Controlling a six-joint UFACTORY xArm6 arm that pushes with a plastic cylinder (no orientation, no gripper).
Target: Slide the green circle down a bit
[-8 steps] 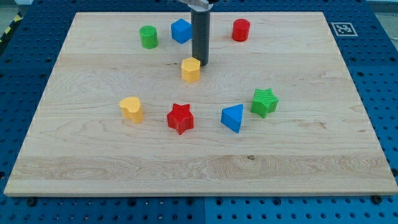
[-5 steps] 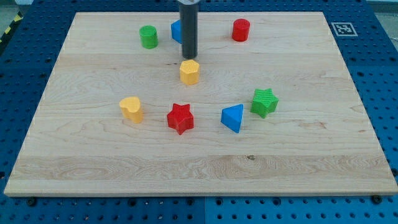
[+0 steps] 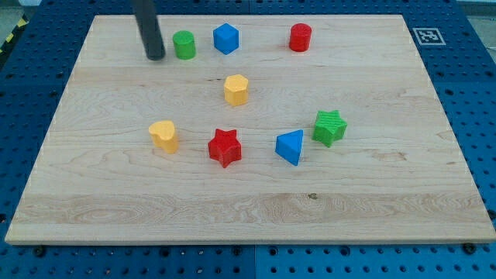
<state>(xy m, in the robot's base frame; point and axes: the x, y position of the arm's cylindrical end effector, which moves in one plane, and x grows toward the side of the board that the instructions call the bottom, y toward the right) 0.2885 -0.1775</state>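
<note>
The green circle point(image 3: 184, 45) is a short green cylinder near the view's top left of the wooden board point(image 3: 248, 194). My dark rod comes down from the view's top, and my tip point(image 3: 155, 56) rests just left of the green circle, a small gap apart and slightly lower in the view.
A blue hexagon block point(image 3: 225, 38) sits right of the green circle and a red cylinder point(image 3: 301, 37) farther right. A yellow hexagon point(image 3: 236, 90) lies mid-board. Below are a yellow heart point(image 3: 163, 135), red star point(image 3: 225, 147), blue triangle point(image 3: 291, 146) and green star point(image 3: 330, 127).
My tip has moved from just above the yellow hexagon up and to the left, past the blue hexagon, to the left side of the green circle. The yellow hexagon has moved slightly down and to the left.
</note>
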